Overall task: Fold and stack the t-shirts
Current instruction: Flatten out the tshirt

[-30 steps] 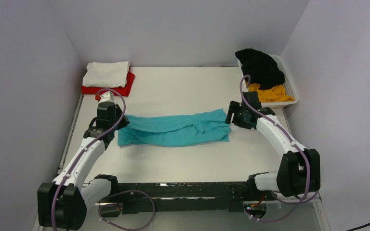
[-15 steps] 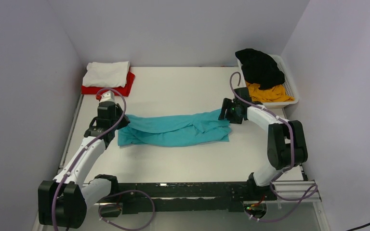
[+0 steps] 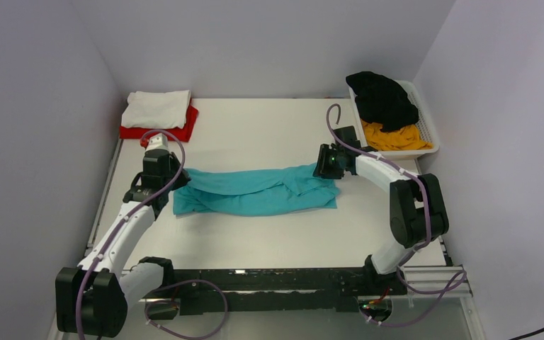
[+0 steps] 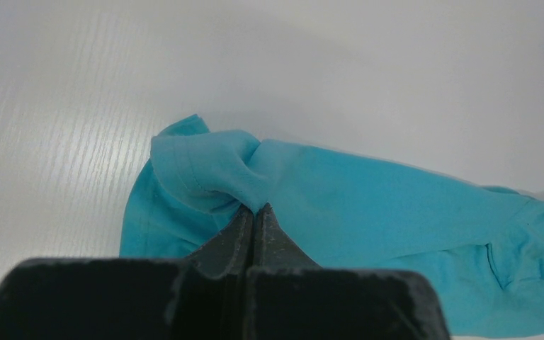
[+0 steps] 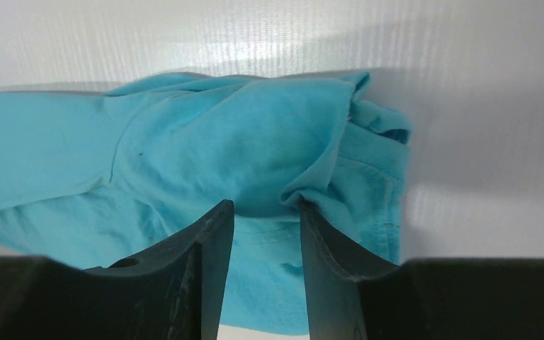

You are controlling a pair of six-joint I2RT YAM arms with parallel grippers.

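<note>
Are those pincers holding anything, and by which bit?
The left pincer pinches a bunched fold at the teal t-shirt's end. The right pincer is open over the other end.

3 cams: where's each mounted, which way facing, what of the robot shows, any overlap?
Top external: fixed high behind the bases, facing down and forward over the white table; both arms show whole.
Left wrist: on the left arm, looking along its shut left gripper at one end of the teal cloth t-shirt.
Right wrist: on the right arm, looking past its open right gripper at the other end.
Shared: all three see that t-shirt and the table.
</note>
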